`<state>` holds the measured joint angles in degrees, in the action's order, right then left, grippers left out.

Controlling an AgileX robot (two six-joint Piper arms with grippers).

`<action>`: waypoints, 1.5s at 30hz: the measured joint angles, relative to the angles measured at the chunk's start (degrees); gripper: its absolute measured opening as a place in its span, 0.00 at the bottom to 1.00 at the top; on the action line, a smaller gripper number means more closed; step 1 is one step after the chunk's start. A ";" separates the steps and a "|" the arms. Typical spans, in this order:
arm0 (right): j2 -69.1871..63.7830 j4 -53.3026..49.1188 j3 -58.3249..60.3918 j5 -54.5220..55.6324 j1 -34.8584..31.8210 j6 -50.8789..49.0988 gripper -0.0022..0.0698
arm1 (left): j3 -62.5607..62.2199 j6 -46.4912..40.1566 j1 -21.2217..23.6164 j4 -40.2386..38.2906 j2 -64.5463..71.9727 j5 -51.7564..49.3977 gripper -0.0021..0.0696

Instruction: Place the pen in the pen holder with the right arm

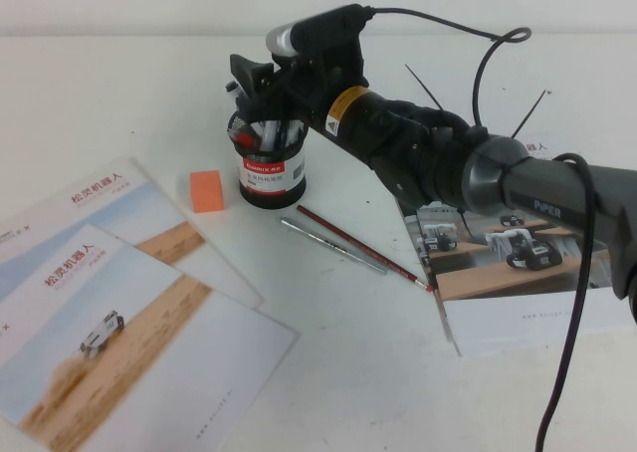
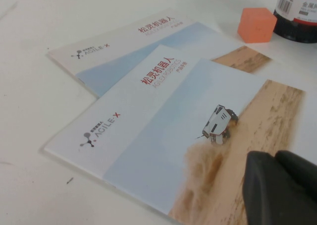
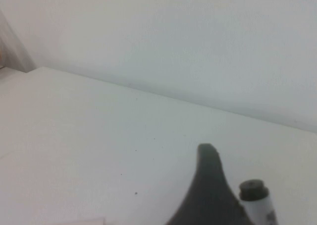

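Note:
The black mesh pen holder (image 1: 272, 173) with a red-and-white label stands at the table's middle back; its base also shows in the left wrist view (image 2: 299, 12). The white pen (image 1: 268, 132) stands upright in it with other white markers. My right gripper (image 1: 254, 84) hovers just above the holder's rim, open. In the right wrist view one black finger (image 3: 208, 185) stands beside the pen's dark-capped top (image 3: 258, 202); no second finger shows on the pen's other side. My left gripper (image 2: 282, 185) is shut and empty, low over a brochure; it is out of the high view.
An orange block (image 1: 206, 190) lies left of the holder. A slim silver pen (image 1: 333, 245) and a red pencil (image 1: 363, 248) lie in front of it. Two brochures (image 1: 129, 313) lie at front left, and a booklet (image 1: 518, 263) lies under the right arm.

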<state>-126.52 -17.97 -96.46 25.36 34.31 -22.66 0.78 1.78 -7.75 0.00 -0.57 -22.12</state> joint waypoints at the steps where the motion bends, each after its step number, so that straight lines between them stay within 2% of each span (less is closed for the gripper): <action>1: 0.00 0.00 0.00 0.00 0.00 0.00 0.62 | 0.00 0.00 0.00 0.00 0.00 0.00 0.03; 3: 0.00 0.00 0.00 0.00 0.00 0.00 0.63 | 0.00 0.00 0.00 0.00 0.00 0.00 0.03; 5: 0.36 -0.12 0.00 -0.37 0.00 0.00 0.58 | 0.00 0.00 0.00 0.00 0.00 0.00 0.03; 7: 1.35 -1.23 0.00 -2.20 0.00 -0.10 0.45 | 0.00 0.00 0.00 0.00 0.00 0.00 0.03; 10: 4.59 -4.18 0.09 -7.52 0.00 -0.10 0.17 | 0.00 0.00 0.00 0.00 0.00 0.00 0.03; 11: 6.07 -4.71 0.45 -9.41 0.00 -0.10 0.11 | 0.00 0.00 0.00 0.00 0.00 0.00 0.03; 14: 11.20 -5.00 4.22 -10.73 0.00 -0.10 0.04 | 0.00 0.00 0.00 0.00 0.00 0.00 0.03; 21: 26.71 -4.98 26.58 -2.87 -0.23 2.40 0.01 | 0.00 0.00 0.00 0.00 0.00 0.00 0.03; 26: 40.77 -6.53 39.88 -8.37 -0.48 2.40 0.00 | 0.00 0.00 0.00 0.00 0.00 0.00 0.03; 31: 53.73 -6.42 48.33 -13.77 -0.60 2.59 0.00 | 0.00 0.00 0.00 0.00 0.00 0.00 0.03; 37: 60.38 -6.27 58.29 -16.02 -3.79 2.85 0.00 | 0.00 0.00 0.00 0.00 0.00 0.00 0.03; 45: 68.00 -5.66 71.71 -7.91 -10.62 2.85 0.00 | 0.00 0.00 0.00 0.00 0.00 0.00 0.03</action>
<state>-58.52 -23.63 -24.75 17.45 23.69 -19.82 0.78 1.78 -7.75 0.00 -0.57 -22.12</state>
